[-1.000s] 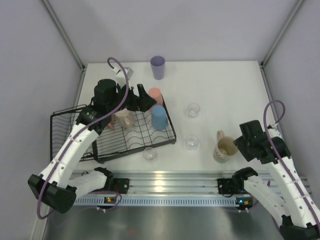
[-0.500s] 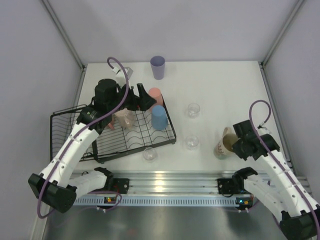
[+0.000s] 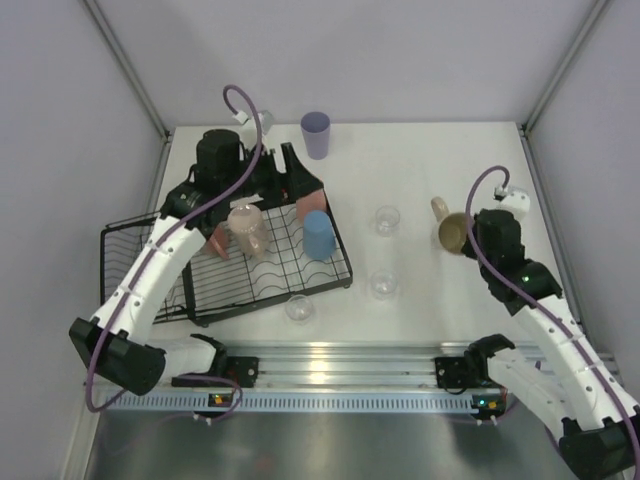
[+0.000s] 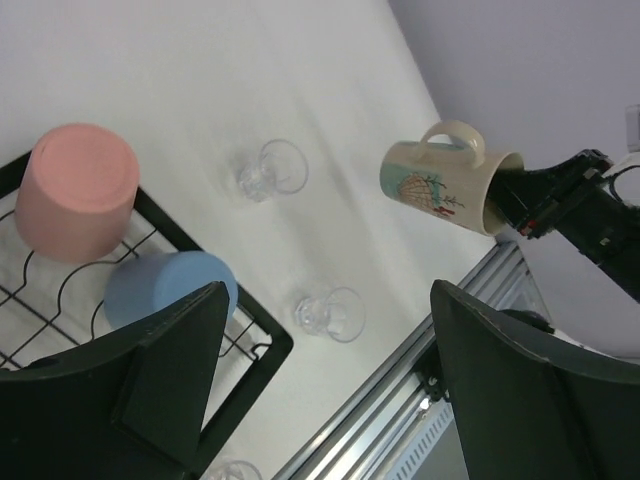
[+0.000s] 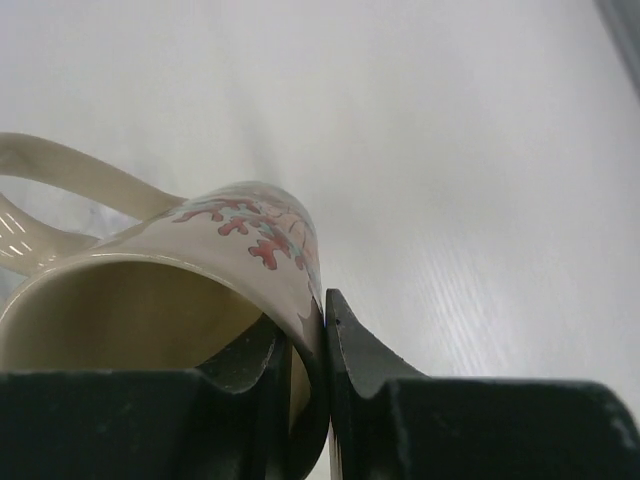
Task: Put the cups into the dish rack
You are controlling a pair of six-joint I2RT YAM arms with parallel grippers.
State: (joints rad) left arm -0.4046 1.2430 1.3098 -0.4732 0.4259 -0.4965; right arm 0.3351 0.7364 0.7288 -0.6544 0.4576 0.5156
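The black wire dish rack [image 3: 272, 288] lies at the left. A blue tumbler [image 3: 316, 236], a salmon-pink tumbler [image 3: 311, 190] and a pink mug [image 3: 247, 230] stand upside down in it. My left gripper [image 3: 296, 180] hangs open and empty over the rack's far right corner; its wrist view [image 4: 330, 400] shows both tumblers below. My right gripper [image 3: 470, 236] is shut on the rim of the cream mug [image 3: 450, 230], held tilted above the table's right; the fingers pinch the mug wall [image 5: 322, 330]. A lavender tumbler [image 3: 315, 134] stands at the back.
Three clear glasses stand on the table: one mid-right [image 3: 387, 220], one nearer the front [image 3: 382, 285], one by the rack's front right corner [image 3: 299, 309]. The rack's taller basket end [image 3: 125, 245] is at the far left. A metal rail [image 3: 340, 362] runs along the front edge.
My right gripper has lifted the cream mug off the table at the front right, carried it back and tilted it. My left gripper has drawn back a little.
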